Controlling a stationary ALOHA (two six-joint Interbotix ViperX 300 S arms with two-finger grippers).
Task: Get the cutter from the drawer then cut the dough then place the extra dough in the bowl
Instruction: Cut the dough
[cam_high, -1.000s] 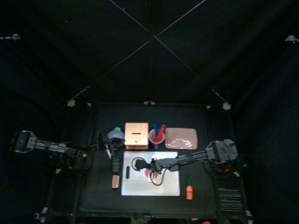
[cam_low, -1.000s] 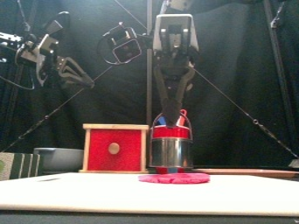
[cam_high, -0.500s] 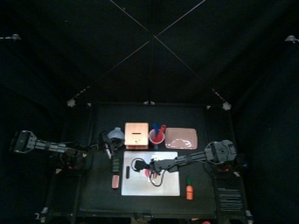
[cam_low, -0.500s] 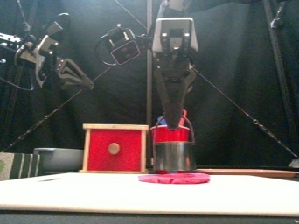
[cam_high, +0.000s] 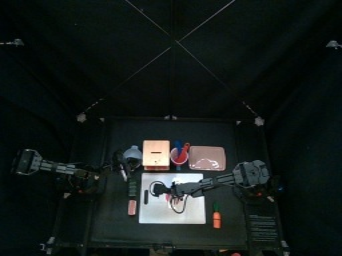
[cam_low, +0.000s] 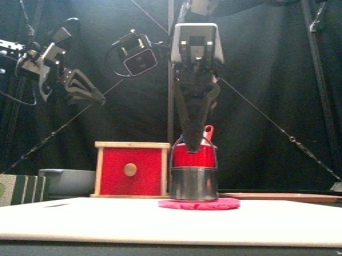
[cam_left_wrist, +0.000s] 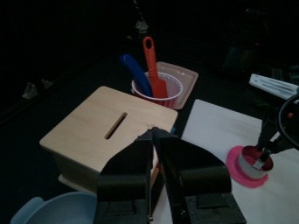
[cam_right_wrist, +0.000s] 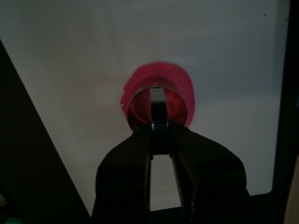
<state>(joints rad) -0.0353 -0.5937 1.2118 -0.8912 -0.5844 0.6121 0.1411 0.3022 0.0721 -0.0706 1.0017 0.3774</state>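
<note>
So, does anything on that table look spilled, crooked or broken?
Nothing stands out: the metal cutter stands upright on the flat pink dough on the white cutting board, held by the right gripper.

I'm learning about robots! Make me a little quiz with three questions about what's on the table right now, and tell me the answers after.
1. True or false: the metal cutter is standing on the pink dough.
2. Pick one. The cutter's wire handle is held by: A) a person's hand, B) the right end effector, C) nothing at all.
3. Fill the gap: the red cup holds a blue knife and a ____ knife.

Key: 1 true; 2 B; 3 red.
</note>
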